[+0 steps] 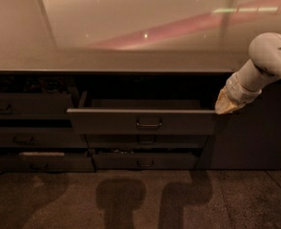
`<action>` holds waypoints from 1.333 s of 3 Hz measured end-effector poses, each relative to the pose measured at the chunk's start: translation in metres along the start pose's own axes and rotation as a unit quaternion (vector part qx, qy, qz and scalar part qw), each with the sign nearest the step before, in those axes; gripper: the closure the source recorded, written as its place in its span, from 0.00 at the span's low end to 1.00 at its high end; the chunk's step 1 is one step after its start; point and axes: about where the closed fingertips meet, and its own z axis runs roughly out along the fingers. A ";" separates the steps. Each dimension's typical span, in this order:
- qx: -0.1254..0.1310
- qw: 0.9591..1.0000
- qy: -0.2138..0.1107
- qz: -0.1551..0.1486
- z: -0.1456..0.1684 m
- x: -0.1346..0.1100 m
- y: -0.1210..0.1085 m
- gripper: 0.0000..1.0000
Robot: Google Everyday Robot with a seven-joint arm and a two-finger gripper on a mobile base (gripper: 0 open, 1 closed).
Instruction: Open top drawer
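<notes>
The top drawer (106, 122) is the wide dark grey one in the middle column. It stands pulled out from under the counter, with its shallow tray showing behind the flat front. A small loop handle (148, 124) sits at the front's centre. My gripper (224, 105) hangs at the end of the white arm (268, 61), right at the drawer front's upper right corner, well right of the handle. Its white body and tan tip show.
A glossy counter (130, 42) spans the top of the view. Two lower drawers (145, 159) sit beneath the open one. Another column of drawers (25, 128) stands at left, its lowest slightly out. A dark cabinet panel (254, 137) is at right. Speckled floor lies below.
</notes>
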 end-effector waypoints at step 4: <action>0.053 0.997 -0.055 0.013 -0.066 -0.018 -0.001 0.19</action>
